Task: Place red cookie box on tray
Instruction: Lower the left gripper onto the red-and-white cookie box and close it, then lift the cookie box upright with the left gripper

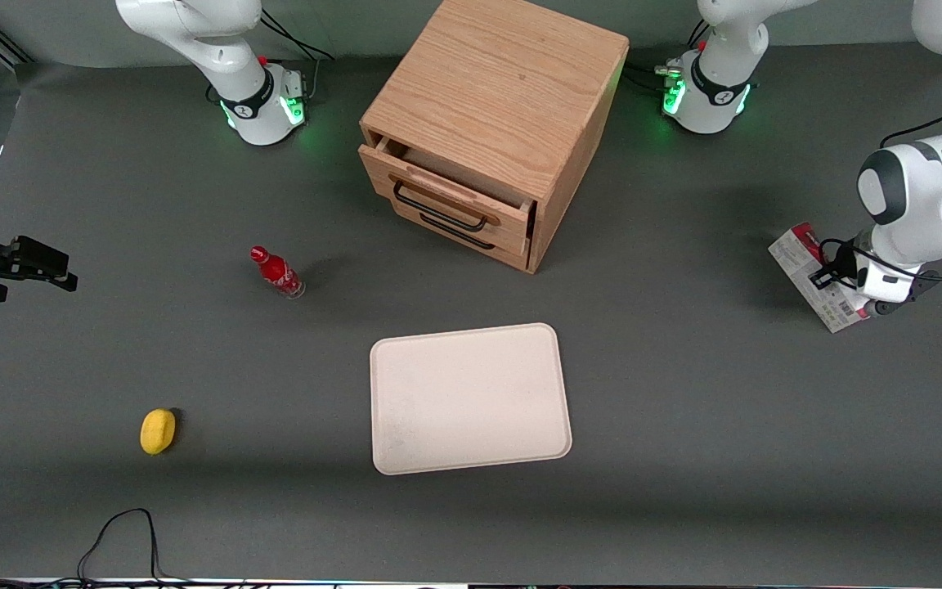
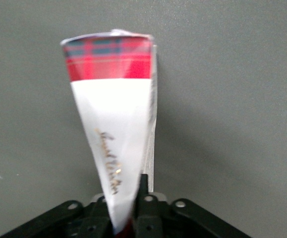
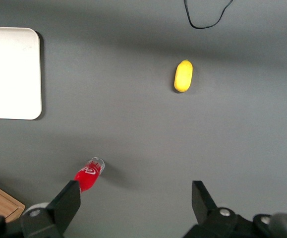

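The red cookie box [image 1: 802, 263], red tartan with a white-grey printed panel and barcode, is at the working arm's end of the table, well away from the tray and a little farther from the front camera. My left gripper [image 1: 835, 282] is shut on it. In the left wrist view the box [image 2: 114, 119] stands on edge between the fingers [image 2: 142, 191], over bare grey table. The gripper [image 2: 128, 218] clamps its near end. The pale cream-pink tray [image 1: 471, 398] lies flat with nothing on it, nearer the front camera than the cabinet; it also shows in the right wrist view [image 3: 9, 74].
A wooden drawer cabinet [image 1: 491, 123] with its top drawer slightly open stands farther from the camera than the tray. A small red bottle [image 1: 277, 272] and a yellow lemon-like object [image 1: 158, 430] lie toward the parked arm's end. A black cable [image 1: 123, 532] loops near the front edge.
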You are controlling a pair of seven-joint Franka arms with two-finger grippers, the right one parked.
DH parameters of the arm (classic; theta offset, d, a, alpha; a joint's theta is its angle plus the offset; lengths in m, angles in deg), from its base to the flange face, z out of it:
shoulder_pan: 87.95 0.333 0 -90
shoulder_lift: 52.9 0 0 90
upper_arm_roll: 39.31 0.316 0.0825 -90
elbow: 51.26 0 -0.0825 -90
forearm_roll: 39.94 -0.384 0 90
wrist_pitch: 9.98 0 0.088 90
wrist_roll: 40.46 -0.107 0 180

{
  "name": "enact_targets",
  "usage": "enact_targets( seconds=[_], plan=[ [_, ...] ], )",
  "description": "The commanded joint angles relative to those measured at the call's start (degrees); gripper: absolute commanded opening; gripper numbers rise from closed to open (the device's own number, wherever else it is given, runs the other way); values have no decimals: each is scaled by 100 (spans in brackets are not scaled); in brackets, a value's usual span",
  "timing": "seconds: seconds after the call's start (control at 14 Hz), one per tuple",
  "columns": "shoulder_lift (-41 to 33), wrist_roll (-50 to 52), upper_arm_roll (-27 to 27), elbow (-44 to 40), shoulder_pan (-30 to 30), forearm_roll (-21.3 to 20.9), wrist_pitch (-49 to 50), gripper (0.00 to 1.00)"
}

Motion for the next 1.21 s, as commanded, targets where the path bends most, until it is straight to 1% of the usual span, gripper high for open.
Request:
enact_targets(
  seconds=[0.0,0.14,0.29,0.36,0.43,0.64,0.79,0.86,1.0,1.14],
  plan=[
    [-71,22,0,-28,-6,-122,42,0],
    [-350,-74,-18,-116,-50,-122,382,0],
    [-973,-127,-97,-247,-137,-314,1093,0],
    [-1255,-153,-114,-457,-233,-333,1723,0],
    [-1397,-206,-158,-851,-313,-333,2539,0],
    [-1424,-250,-325,-2466,-594,-228,4554,0],
    [-1346,-644,-334,-3565,-726,166,5670,0],
    [-1267,-689,-334,-3988,-726,325,6076,0],
    [-1214,-751,-343,-4509,-762,510,6430,0],
    [-1074,-743,-500,-4738,-910,607,6458,0]
  ],
)
